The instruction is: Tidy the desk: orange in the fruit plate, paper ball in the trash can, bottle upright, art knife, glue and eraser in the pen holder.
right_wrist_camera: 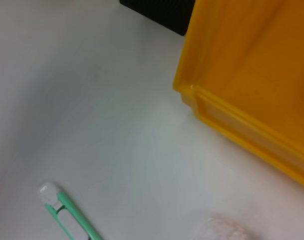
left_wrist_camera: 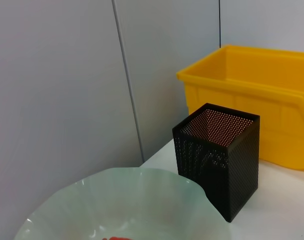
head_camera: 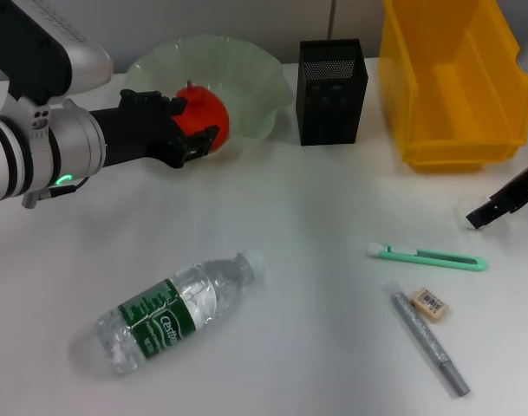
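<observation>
White, matte desk (head_camera: 316, 199) runs back to a plain grey wall. One orange (head_camera: 203, 117), smooth and red-orange, sits between the jaws of the left gripper (head_camera: 187, 121), which are clenched on it over the near part of one plate (head_camera: 246, 78), a pale green translucent bowl with a ruffled rim. Just right of those jaws stands one holder (head_camera: 331, 91), a square black mesh cup, upright, and farther right one bin (head_camera: 450, 82), a glossy yellow rectangular tub. Well below the left jaws lies one bottle (head_camera: 172, 312) on its side, clear ribbed plastic with a green label, its cap pointing toward the desk's centre. The right gripper (head_camera: 489, 210) hovers low at the desk's right edge, just in front of the bin; I cannot tell how its jaws stand. The right wrist view shows one paper ball (right_wrist_camera: 221, 229), a crumpled whitish wad, on the desk close to the bin's front. Near and below the right gripper lie one knife (head_camera: 428, 256), slim mint-green plastic, one eraser (head_camera: 430, 303), a small beige block with a printed label, and one grey glittery stick (head_camera: 428, 342), just beside the eraser.
</observation>
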You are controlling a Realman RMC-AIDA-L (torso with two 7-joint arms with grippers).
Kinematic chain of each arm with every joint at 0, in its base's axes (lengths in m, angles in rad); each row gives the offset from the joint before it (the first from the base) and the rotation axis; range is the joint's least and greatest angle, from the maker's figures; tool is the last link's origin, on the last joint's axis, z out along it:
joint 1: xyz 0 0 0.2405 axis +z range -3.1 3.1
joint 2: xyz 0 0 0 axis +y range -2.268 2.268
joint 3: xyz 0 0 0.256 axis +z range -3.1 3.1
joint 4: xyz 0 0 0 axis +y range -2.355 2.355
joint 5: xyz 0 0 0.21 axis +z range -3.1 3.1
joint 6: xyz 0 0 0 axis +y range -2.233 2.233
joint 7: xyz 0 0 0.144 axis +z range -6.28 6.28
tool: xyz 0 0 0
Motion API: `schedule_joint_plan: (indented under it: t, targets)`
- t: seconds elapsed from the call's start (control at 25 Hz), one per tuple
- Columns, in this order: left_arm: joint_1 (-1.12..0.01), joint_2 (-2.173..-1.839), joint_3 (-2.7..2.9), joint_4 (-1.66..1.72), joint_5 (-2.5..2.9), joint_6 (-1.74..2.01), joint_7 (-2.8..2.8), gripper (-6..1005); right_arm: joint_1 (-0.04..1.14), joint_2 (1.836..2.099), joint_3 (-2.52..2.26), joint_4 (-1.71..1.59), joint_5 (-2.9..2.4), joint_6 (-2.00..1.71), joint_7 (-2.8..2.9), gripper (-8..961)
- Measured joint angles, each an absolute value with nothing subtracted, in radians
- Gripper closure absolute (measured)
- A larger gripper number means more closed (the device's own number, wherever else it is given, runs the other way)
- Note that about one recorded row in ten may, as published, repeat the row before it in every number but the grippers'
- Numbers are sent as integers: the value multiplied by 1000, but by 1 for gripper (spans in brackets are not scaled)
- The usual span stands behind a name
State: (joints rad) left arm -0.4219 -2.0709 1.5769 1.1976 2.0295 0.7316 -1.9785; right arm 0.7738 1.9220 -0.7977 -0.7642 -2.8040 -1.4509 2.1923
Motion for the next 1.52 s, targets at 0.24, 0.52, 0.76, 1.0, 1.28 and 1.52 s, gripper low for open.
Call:
schedule_joint_plan:
  t: [0.24, 0.52, 0.76, 1.0, 1.28, 1.52]
  targets:
    - [-422, -2071, 1577, 1195, 2029, 731, -1975, 422, 775, 1922, -798, -762, -2804, -1451, 2191, 379]
    - [-422, -2071, 1577, 1189, 2029, 730, -1975, 422, 768, 1922, -798, -762, -2804, -1442, 2194, 559]
    - [-421, -2071, 1577, 1189, 2029, 730, -1976, 421, 761, 1929, -798, -772, -2804, -1441, 2197, 617]
    - [-419, -2071, 1576, 1189, 2029, 730, -1976, 421, 748, 1947, -798, -802, -2804, -1444, 2197, 651]
    - [-415, -2071, 1572, 1189, 2029, 730, -1976, 421, 714, 2000, -802, -970, -2804, -1507, 2197, 659]
    - [-414, -2071, 1567, 1189, 2029, 730, -1976, 421, 704, 2032, -797, -1107, -2775, -1608, 2206, 665]
